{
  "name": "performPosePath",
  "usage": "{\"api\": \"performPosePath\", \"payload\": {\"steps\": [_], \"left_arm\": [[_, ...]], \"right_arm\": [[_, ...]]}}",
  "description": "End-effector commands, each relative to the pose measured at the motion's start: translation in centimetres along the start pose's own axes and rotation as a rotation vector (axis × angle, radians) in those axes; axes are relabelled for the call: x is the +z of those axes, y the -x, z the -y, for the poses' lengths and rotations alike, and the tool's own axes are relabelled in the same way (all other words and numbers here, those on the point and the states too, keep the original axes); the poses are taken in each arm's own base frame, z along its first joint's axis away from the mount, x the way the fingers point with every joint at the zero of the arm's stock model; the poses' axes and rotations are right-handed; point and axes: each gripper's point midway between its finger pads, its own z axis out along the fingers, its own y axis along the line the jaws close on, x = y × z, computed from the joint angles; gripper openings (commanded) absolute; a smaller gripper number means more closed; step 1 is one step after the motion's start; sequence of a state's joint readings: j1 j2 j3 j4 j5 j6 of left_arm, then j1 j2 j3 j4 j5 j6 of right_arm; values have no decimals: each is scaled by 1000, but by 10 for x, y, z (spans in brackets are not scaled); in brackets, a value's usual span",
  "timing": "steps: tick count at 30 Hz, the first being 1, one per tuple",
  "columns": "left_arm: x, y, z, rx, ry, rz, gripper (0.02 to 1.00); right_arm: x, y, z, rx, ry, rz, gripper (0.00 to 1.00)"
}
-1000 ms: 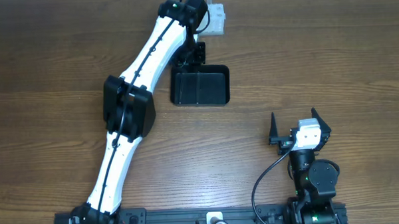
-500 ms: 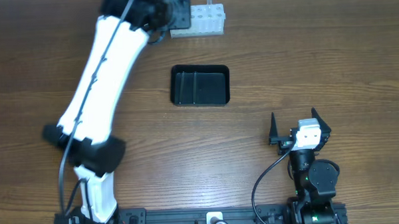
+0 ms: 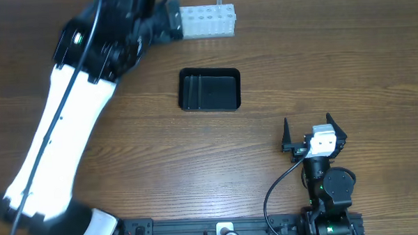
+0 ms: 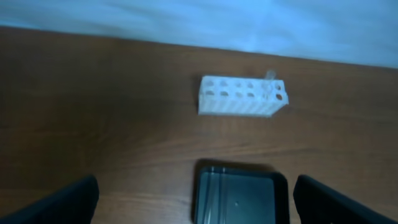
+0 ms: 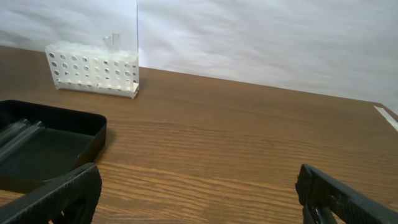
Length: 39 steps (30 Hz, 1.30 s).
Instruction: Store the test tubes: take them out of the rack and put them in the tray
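A brown wooden table point(image 3: 346, 64) filled my screens, with a white backdrop point(image 5: 261, 37) rising behind its far edge. My left claw point(image 4: 196, 183) hung high above the wood, its two dark fingers spread wide. Nothing lay between them and they touched nothing.

Through its camera I looked down on the white rack point(image 4: 242, 96), which stood close to the table's far edge, just in front of the backdrop. Two clear test tubes point(image 4: 269, 76) stood upright in holes at one end of the rack.

The black tray point(image 4: 239, 193) sat nearer to me than the rack and apart from it, with a strip of bare wood between the two. Clear tubes point(image 5: 13, 134) lay flat along one side of the tray's floor; I could not count them.

My right claw point(image 3: 307, 122) sat low by its own base at the near right of the table, well apart from the tray — its fingers were also spread wide and held nothing. Bare wood stretched from it to the tray and out to the right. The white left arm point(image 3: 63, 136) slanted across the left side of the overhead view.
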<state>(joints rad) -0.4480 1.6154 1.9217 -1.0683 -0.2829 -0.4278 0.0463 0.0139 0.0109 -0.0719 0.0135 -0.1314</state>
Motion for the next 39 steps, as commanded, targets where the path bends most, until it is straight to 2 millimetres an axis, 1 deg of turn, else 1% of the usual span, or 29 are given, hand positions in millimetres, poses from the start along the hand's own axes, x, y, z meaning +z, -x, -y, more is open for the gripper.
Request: {"api": "performPosePath", "payload": {"steps": [1, 3, 7, 10, 14, 17, 20, 21, 24, 27, 31, 33, 36, 39], "left_arm": [[-28, -20, -37, -35, 32, 64, 998], [-32, -30, -51, -56, 33, 96, 998], [-36, -44, -77, -113, 21, 213, 996], [-37, -55, -88, -113, -20, 303, 998], [-41, -65, -106, -167, -80, 448, 998], [-51, -66, -118, -195, -122, 572, 998], [-65, -65, -131, -209, -158, 727, 998], [-72, -67, -137, -213, -165, 806, 996], [-85, -76, -148, -218, -171, 947, 998], [-93, -92, -154, -217, -180, 1050, 998], [-96, -113, -161, -218, -181, 1133, 998], [-94, -123, -165, -219, -174, 1150, 998], [-89, -136, -171, -221, -158, 1160, 998], [-77, -145, -179, -231, -109, 1100, 998]], "right_arm": [[0, -2, 2, 4, -12, -1, 993], [0, -2, 2, 4, -12, -1, 991], [0, -2, 2, 4, -12, -1, 993], [0, -2, 2, 4, -11, -1, 993], [0, -2, 2, 4, -12, -1, 993], [0, -2, 2, 4, -12, -1, 991], [0, -2, 2, 4, -11, -1, 993], [0, -2, 2, 4, -11, -1, 991], [0, -2, 2, 4, -12, -1, 991], [0, -2, 2, 4, -12, -1, 993], [0, -2, 2, 4, -12, -1, 993], [0, -2, 2, 4, -12, -1, 993], [0, -2, 2, 4, -11, -1, 993], [0, -2, 2, 4, -12, -1, 991]]}}
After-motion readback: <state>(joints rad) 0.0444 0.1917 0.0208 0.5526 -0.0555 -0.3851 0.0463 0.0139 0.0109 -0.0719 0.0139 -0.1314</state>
